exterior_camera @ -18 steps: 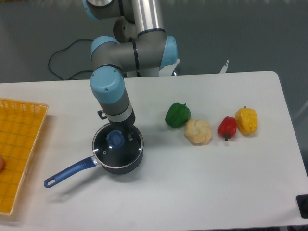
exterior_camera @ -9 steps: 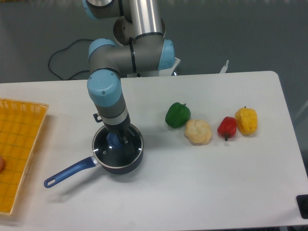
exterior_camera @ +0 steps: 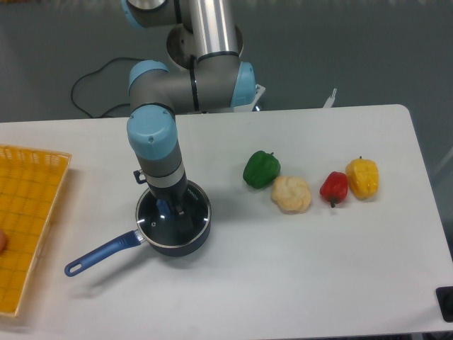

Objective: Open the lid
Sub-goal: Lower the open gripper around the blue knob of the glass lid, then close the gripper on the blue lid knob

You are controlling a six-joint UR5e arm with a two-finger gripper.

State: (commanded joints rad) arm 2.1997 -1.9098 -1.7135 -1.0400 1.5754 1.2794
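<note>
The round glass lid (exterior_camera: 185,221) with a thin silver rim rests on the dark saucepan (exterior_camera: 177,244), whose long blue handle (exterior_camera: 99,254) points to the lower left. My gripper (exterior_camera: 170,207) is directly over the lid's centre, its fingers still above the blue knob (exterior_camera: 164,207). The knob is mostly hidden by the fingers and wrist. I cannot tell whether the fingers are closed on it. The lid sits flat on the pan.
A green pepper (exterior_camera: 261,168), a cauliflower (exterior_camera: 291,194), a red pepper (exterior_camera: 334,188) and a yellow pepper (exterior_camera: 362,178) lie in a row to the right. A yellow basket (exterior_camera: 28,212) stands at the left edge. A cable runs behind the arm base.
My gripper has moved left and down over the lid, so the blue knob that showed beside the fingers is now mostly covered. The pan and lid have not moved.
</note>
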